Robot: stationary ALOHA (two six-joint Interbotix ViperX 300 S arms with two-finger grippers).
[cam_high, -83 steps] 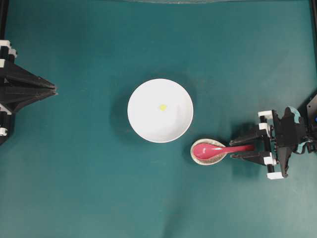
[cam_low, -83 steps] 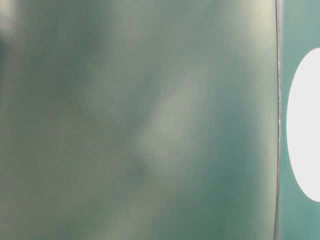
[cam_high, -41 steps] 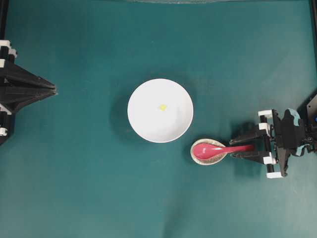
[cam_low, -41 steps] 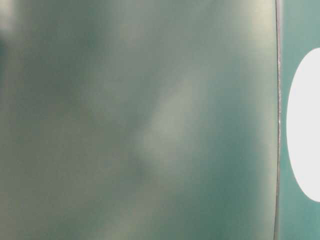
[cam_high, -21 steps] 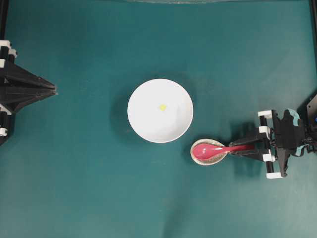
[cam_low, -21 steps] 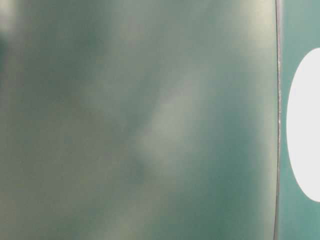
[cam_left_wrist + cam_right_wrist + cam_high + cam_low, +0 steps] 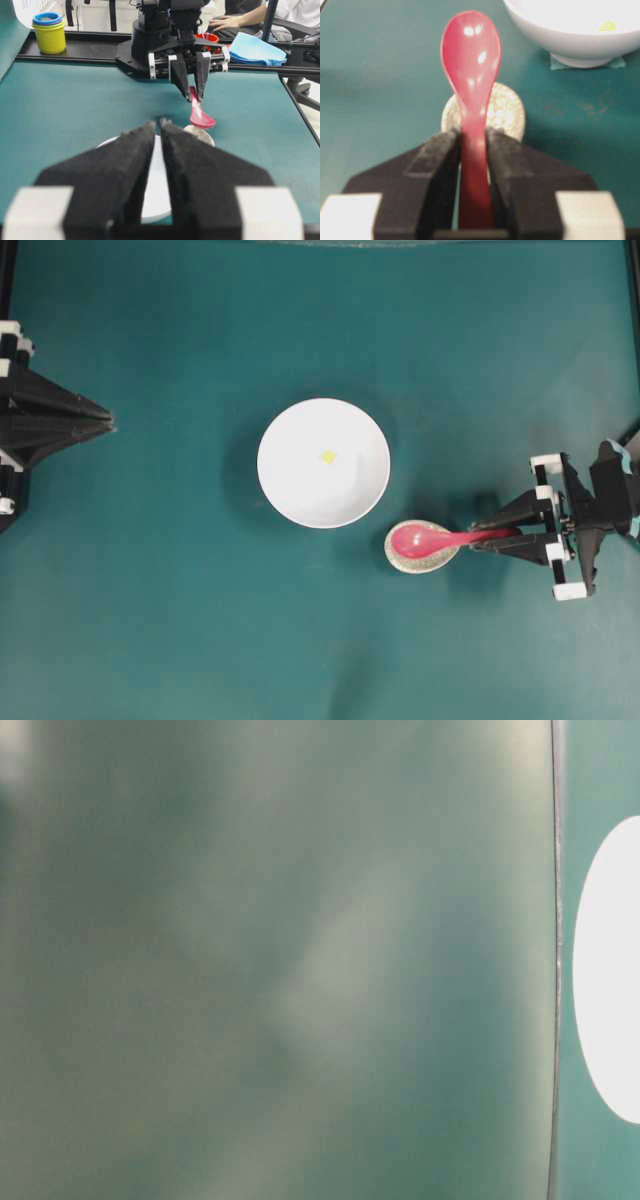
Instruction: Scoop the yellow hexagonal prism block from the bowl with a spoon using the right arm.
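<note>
While the spoon point(image 7: 470, 65) is gripped and clear of its speckled rest point(image 7: 502, 114), no scooping has begun.
Right gripper point(image 7: 471, 150) is clamped on the spoon handle, scoop raised just above the rest, beside the bowl point(image 7: 290, 495). Yellow hexagonal prism block point(image 7: 328, 456) lies in the bowl, near its centre; carrying the spoon over and scooping are judged outstanding. Left gripper point(image 7: 159, 131), well apart from the bowl, has its jaws pressed together, holding nothing. Table-level view is blurred; only a white bowl edge reads.

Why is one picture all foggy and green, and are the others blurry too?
The table-level view is a green blur; only the bowl shows. The overhead view is sharp. In the right wrist view the spoon gleams with glare. In the left wrist view the near left pincer is soft.
</note>
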